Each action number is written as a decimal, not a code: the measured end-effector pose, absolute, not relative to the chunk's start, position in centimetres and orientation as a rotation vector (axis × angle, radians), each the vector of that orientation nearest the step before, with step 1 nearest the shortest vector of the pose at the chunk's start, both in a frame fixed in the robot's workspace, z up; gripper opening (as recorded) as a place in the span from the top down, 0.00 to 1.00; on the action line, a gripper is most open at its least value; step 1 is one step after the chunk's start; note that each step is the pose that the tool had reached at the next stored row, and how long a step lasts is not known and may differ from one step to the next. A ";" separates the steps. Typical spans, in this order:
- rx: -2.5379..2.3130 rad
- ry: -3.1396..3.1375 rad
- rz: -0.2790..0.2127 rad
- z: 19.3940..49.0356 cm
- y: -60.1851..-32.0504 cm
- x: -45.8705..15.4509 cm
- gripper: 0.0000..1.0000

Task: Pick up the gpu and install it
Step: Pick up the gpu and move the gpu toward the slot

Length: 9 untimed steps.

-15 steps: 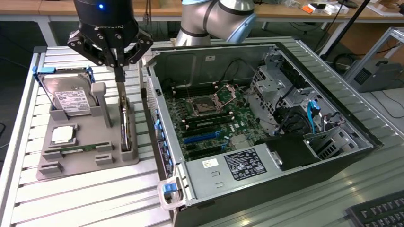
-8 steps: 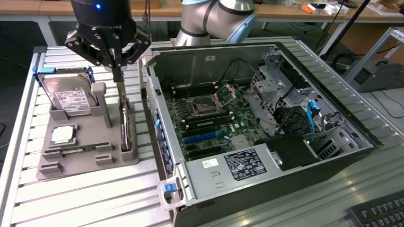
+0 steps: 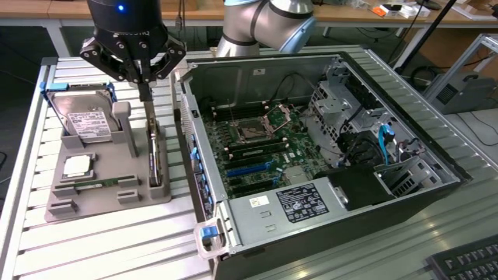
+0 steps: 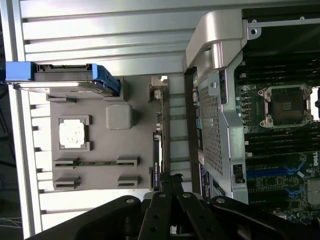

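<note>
At 9 o'clock from open case (image 3: 327, 192), seeing gpu (image 3: 155, 157) on edge in grey holder (image 3: 93, 201) on tabletop (image 3: 109, 245), long axis 12 to 6. Seeing hand (image 3: 147, 116) directly above its 12 o'clock end, pinched together on nothing. Not yet lifted from slot.

On the worktop (image 3: 101, 245), a tray (image 3: 105, 205) lies at the exterior view's left, just beside the open case (image 3: 257, 61) at the right. A drive (image 3: 87, 122) stands at the tray's far end, with a CPU (image 3: 78, 166) and then a RAM stick (image 3: 93, 184) nearer. The gpu (image 3: 156, 157) stands on edge along the tray's case side. The claw (image 3: 148, 116) is closed above its top edge. A motherboard (image 3: 249, 146) lies in the case.
</note>
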<state>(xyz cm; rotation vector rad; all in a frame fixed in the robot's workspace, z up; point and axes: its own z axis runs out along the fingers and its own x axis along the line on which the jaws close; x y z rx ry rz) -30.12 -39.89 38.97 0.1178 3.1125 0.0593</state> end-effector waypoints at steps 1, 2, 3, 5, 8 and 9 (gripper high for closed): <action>0.118 3.112 0.059 39.0 -39.9 -30.1 0.89; 0.118 3.112 0.059 39.0 -39.9 -30.1 0.89; 0.118 3.112 0.059 39.0 -39.9 -30.1 0.89; 0.118 3.112 0.059 39.0 -39.9 -30.1 0.83; 0.118 3.112 0.059 39.0 -39.9 -30.1 0.70; 0.118 3.112 0.059 39.0 -39.9 -30.1 0.64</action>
